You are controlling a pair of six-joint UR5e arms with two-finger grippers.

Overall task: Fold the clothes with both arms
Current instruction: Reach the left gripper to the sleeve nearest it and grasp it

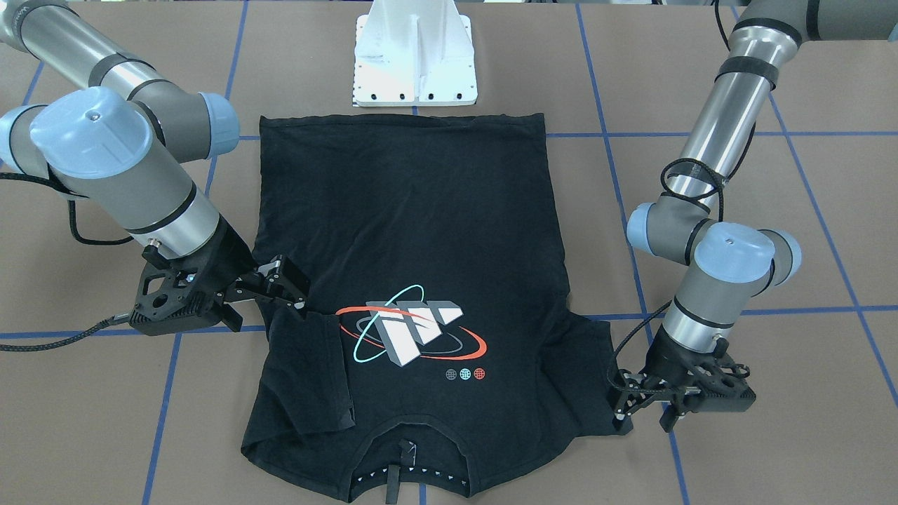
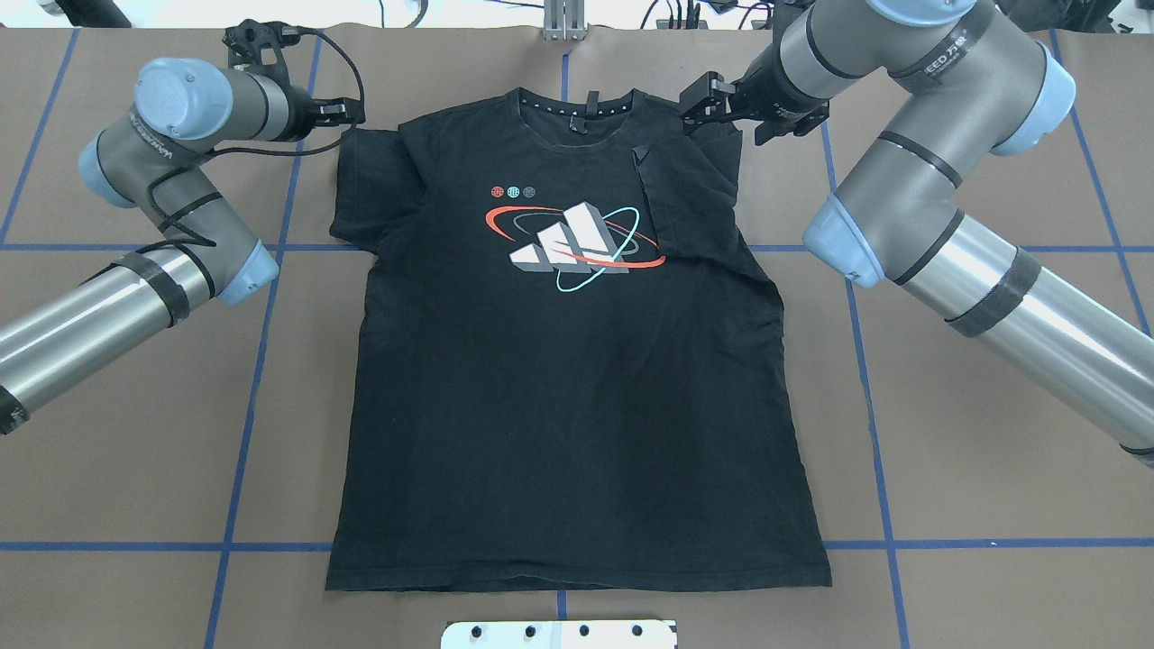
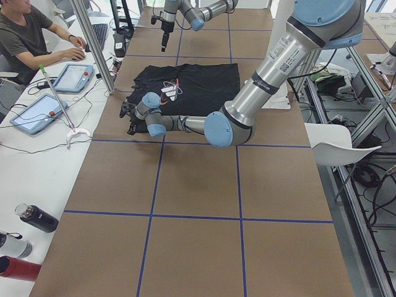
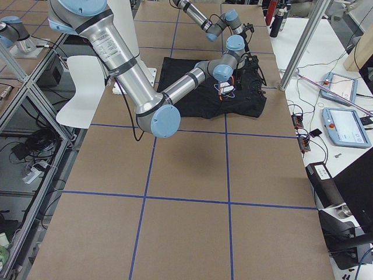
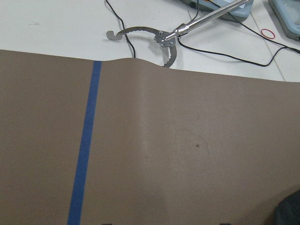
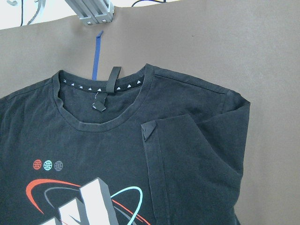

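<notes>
Black and spread apart, the fingers of the left claw point(image 1: 643, 419) hold nothing. We see it low over the worktop point(image 1: 856, 175), just beside the outer edge of the T-shirt point(image 2: 577, 388) at its spread sleeve point(image 1: 593, 351). We cannot tell whether a fingertip touches the cloth. Its wrist view shows mostly bare brown surface, a blue tape line point(image 5: 83, 154) and only a dark corner of fabric at the lower right. The right claw point(image 2: 732, 124) is likewise parted and empty. It hangs at the opposite shoulder, where the other sleeve point(image 6: 187, 154) is folded inward onto the chest, with its cuff just beside the logo point(image 2: 572, 236).

Outward from the claws, the left arm point(image 2: 180, 198) and the right arm point(image 2: 911, 189) come in from either side of the garment. The T-shirt lies flat in the middle of the worktop, print side up. Its collar point(image 6: 108, 124) is at the end far from the robot, and its hem is just in front of the white pedestal point(image 1: 415, 63). The orange, teal and white-grey logo sits on the chest with three small dots beside it. Blue tape divides the brown worktop into squares. In the left side view a person point(image 3: 25, 37) sits at a white side table point(image 3: 37, 154) that carries a blue-framed tablet point(image 3: 38, 112).
</notes>
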